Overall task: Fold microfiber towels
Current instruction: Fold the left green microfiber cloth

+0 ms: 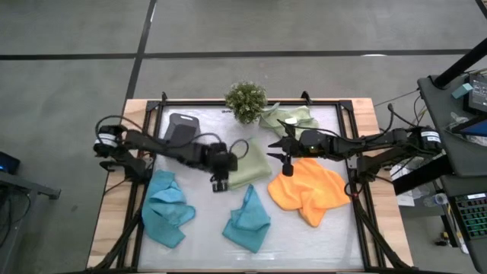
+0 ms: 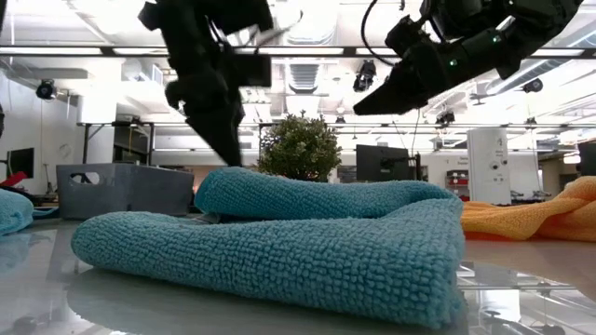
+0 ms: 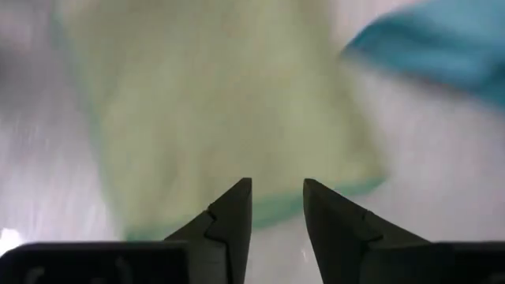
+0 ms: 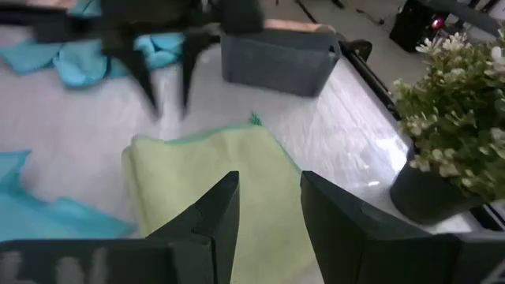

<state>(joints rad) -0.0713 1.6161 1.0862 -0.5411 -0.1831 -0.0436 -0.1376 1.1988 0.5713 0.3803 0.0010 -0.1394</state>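
My left gripper hangs, fingers narrowly parted, empty, at the folded green towel's 8 o'clock corner; right gripper likewise at the 2 o'clock one; I'd press the crease flat.

Folded sage-green towel lies flat just beyond the left fingers; the orange towel lies crumpled under the right fingers; two teal towels lie nearer.

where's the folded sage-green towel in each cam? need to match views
High: folded green towel at table centre, just right of the left gripper.
Low: not visible; a teal towel fills the foreground.
Left wrist: beyond that gripper's open fingers.
Right wrist: beyond the right gripper.
Shared landmark: the plant, also in the low and right wrist views.
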